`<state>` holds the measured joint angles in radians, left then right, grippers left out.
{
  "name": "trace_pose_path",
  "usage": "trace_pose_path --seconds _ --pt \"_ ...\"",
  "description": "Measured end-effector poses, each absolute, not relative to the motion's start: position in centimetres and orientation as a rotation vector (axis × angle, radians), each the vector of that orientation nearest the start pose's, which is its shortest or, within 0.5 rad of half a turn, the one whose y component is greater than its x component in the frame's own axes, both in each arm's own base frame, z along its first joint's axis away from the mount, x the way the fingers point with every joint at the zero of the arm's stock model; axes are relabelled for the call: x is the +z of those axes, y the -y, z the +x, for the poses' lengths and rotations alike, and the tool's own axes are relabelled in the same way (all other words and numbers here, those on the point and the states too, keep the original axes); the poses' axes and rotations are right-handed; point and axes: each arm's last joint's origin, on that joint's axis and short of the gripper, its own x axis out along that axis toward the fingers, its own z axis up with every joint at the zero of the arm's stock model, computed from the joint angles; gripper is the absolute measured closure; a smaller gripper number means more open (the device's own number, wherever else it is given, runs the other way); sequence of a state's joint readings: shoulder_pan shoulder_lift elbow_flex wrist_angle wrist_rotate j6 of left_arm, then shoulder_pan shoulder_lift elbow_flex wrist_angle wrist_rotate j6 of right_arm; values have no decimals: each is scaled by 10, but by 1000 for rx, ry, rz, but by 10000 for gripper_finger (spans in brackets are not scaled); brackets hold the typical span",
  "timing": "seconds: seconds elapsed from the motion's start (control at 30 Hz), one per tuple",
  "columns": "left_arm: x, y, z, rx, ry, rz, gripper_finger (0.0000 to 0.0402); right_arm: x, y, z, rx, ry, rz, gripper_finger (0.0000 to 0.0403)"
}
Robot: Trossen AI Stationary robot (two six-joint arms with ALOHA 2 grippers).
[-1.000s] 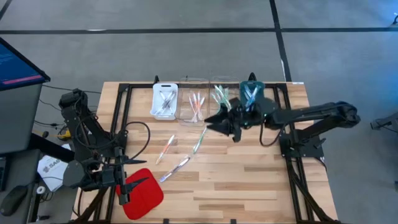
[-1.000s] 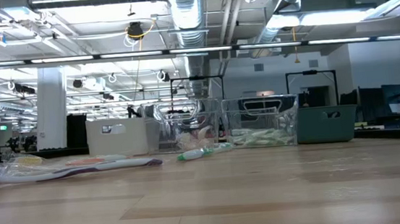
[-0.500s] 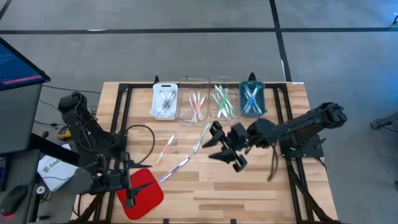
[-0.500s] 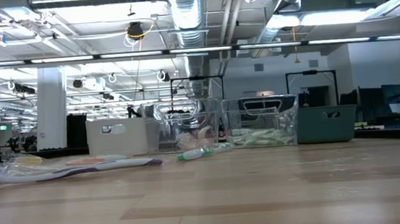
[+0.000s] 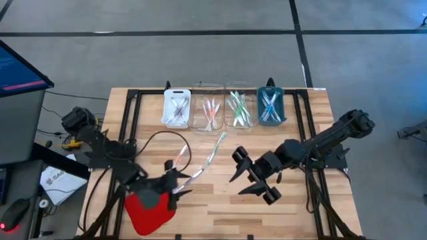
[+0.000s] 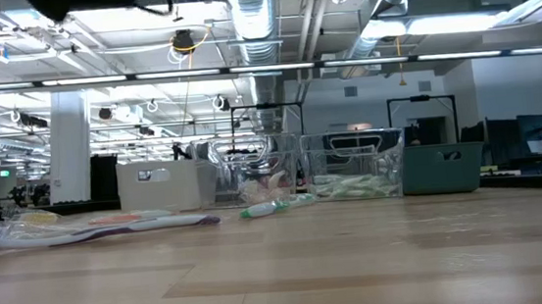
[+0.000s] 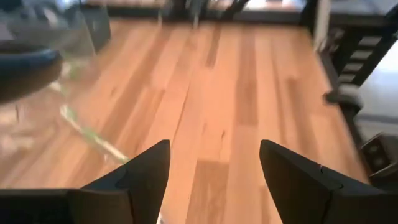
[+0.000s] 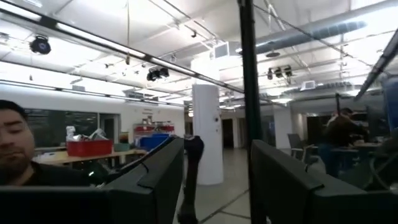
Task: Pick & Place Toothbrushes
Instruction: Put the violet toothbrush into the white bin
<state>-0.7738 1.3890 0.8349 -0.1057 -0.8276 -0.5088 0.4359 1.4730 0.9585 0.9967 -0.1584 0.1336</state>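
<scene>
The table (image 5: 280, 213) carries three loose toothbrushes (image 5: 192, 176) at lower centre-left. My left gripper (image 5: 175, 181), fingers spread and empty, sits just beside the nearest, lying diagonally. My right gripper (image 5: 252, 179), also spread, hangs farther right.

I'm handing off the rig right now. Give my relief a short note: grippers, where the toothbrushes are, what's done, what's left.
Left gripper: open, empty, over the loose toothbrushes by the red pad.
Right gripper: open, empty, above mid-table.
Done: brushes sorted into four trays at the far edge: white, two clear, teal.
Left: three on the table: pink, green, grey-purple.
</scene>
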Motion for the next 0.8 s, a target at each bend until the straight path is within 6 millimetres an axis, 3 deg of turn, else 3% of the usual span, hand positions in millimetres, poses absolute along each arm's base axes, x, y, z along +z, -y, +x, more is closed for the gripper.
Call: trace_pose_path --seconds 0.13,0.37,0.57,0.8 --pt "214 169 234 141 -553 -56 161 343 -147 287 638 447 187 223" --pt "163 151 261 139 -828 -123 162 343 -150 284 646 434 188 218" --pt "143 147 264 254 -949 27 187 343 -150 285 646 430 188 218" --pt "125 148 266 263 -1023 -22 206 343 -149 285 644 431 188 214"
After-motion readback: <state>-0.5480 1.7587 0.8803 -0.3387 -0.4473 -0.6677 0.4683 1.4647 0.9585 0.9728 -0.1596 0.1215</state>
